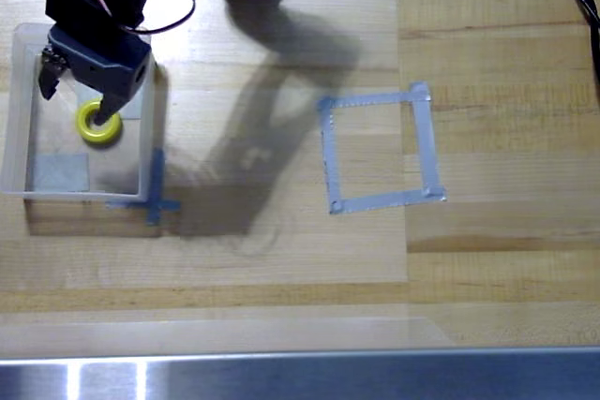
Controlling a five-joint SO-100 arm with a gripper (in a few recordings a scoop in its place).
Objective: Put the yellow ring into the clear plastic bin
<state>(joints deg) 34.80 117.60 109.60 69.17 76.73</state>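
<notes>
In the overhead view the yellow ring (pixel 98 125) lies inside the clear plastic bin (pixel 19 183), which sits at the left side of the wooden table (pixel 487 259). The ring is near the middle of the bin, beside a grey tape patch (pixel 60 173) that shows through the base. The dark gripper (pixel 80 100) reaches down into the bin from above; one finger tip sits at the ring's hole, the other finger stands apart near the bin's left wall, so the jaws are spread and grip nothing. Blue tape strips (pixel 155 196) form a cross at the bin's lower right corner. Well to the right, a grey tape square outline (pixel 380 149) lies on the wood. A metal edge (pixel 300 377) runs along the bottom
</notes>
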